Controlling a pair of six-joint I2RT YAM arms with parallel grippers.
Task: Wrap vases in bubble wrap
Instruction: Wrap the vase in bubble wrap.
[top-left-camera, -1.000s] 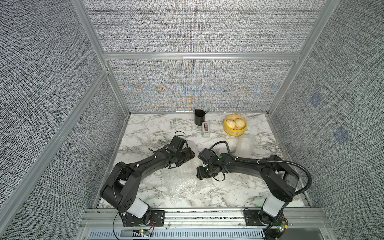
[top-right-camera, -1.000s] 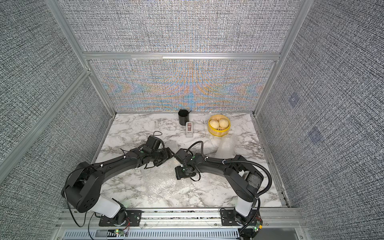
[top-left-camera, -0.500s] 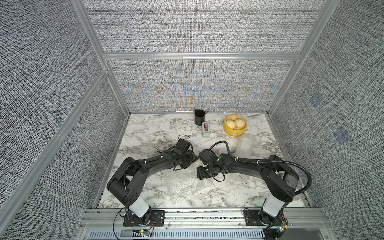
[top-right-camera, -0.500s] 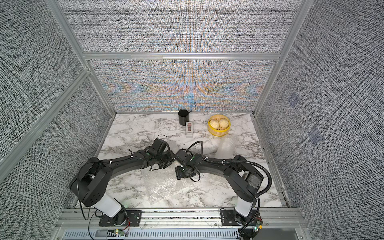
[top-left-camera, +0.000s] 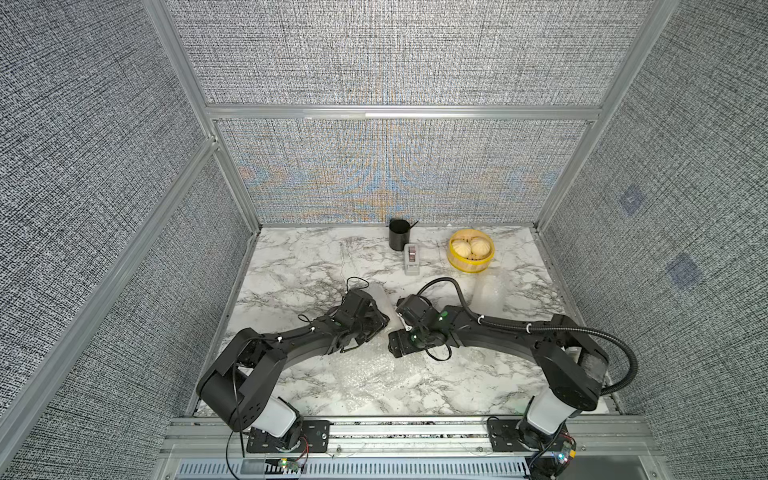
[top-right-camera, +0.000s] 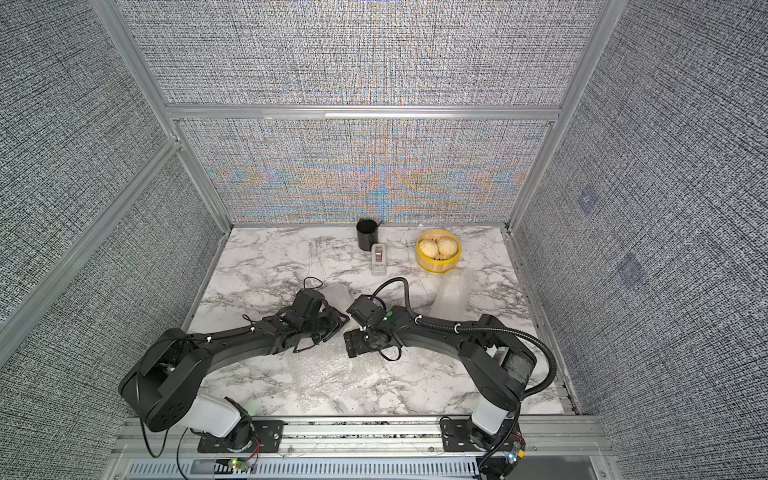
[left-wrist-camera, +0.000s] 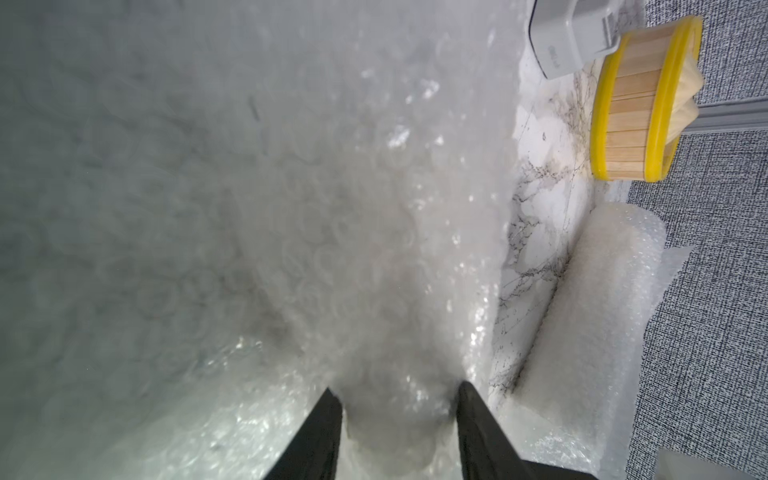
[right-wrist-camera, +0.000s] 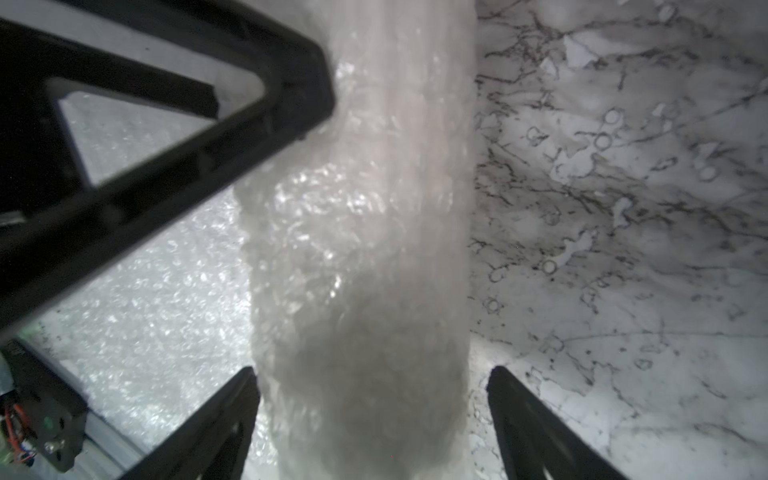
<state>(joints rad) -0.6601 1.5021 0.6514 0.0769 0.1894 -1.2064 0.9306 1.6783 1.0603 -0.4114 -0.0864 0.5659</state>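
The left gripper (left-wrist-camera: 395, 388) reaches in from the left of the white, grey-veined marble desk (top-left-camera: 299, 266) and pinches one end of a roll of clear bubble wrap (top-left-camera: 380, 298). Its two black fingers (left-wrist-camera: 320, 436) press against the wrap on either side, most likely to hold the loose layers closed so the roll cannot spring open. A vase is probably inside, but the wrap hides it and no ribs or rim show. The roll lies on its side near the middle of the desk, between the two arms, and a flat sheet of clear bubble wrap (top-left-camera: 365, 374) lies beside it and spreads toward the front edge. From the opposite side the right gripper (right-wrist-camera: 372, 370) straddles the same roll with its jaws spread: one finger lies against the wrap, while the other stands clear of it with bare marble showing in the gap. It grips nothing, so by my judgement it is free to take a fresh hold or tuck the end. Further right, well apart from both grippers, a second roll of bubble wrap (top-left-camera: 490, 291) lies on the desk, apparently finished and set aside. Along the back wall, out of the working area, stand a black cylindrical cup (top-left-camera: 398, 237), a small grey box-shaped device (top-left-camera: 411, 262) and a round yellow-rimmed bamboo steamer (top-left-camera: 469, 267) holding two pale buns (top-left-camera: 459, 246)
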